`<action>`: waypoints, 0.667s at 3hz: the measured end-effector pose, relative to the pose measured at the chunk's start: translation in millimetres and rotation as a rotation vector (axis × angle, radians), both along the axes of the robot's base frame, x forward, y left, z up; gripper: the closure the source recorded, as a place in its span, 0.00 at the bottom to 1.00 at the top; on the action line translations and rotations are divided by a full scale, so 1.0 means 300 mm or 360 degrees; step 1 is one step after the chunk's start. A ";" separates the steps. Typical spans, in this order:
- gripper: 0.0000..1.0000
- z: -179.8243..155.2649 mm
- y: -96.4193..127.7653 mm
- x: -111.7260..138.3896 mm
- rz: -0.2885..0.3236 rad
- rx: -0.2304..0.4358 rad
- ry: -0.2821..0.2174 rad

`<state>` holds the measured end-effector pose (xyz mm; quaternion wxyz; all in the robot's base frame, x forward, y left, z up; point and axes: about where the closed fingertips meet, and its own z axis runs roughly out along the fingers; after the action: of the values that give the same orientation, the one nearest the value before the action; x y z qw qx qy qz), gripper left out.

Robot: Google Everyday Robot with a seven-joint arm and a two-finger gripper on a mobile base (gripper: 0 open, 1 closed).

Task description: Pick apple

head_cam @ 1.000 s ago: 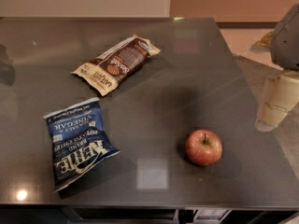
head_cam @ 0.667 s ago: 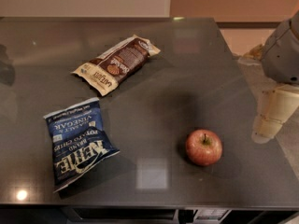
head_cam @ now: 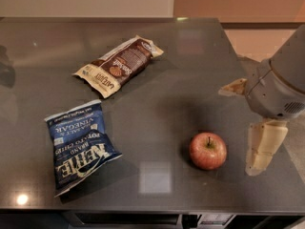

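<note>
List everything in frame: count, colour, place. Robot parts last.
apple: 1, red with yellowish streaks, front right of the table, just left of the gripper's lower finger, not touching it
chip bag: 1, blue with white lettering, lying flat front left
snack bag: 1, brown and cream, lying flat back centre-left
table: 1, dark grey, glossy, fills most of the view
arm: 1, grey housing, at the right edge, over the table's right side
gripper: 1, cream fingers, to the right of the apple, open, holding nothing
</note>
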<state>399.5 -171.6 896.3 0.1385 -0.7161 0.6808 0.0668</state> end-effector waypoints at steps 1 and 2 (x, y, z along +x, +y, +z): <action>0.00 -0.070 0.044 -0.048 0.0095 0.0048 0.0066; 0.00 -0.111 0.088 -0.087 0.0151 0.0099 0.0092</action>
<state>373.4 -145.3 862.9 0.1376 -0.7407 0.6474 0.1153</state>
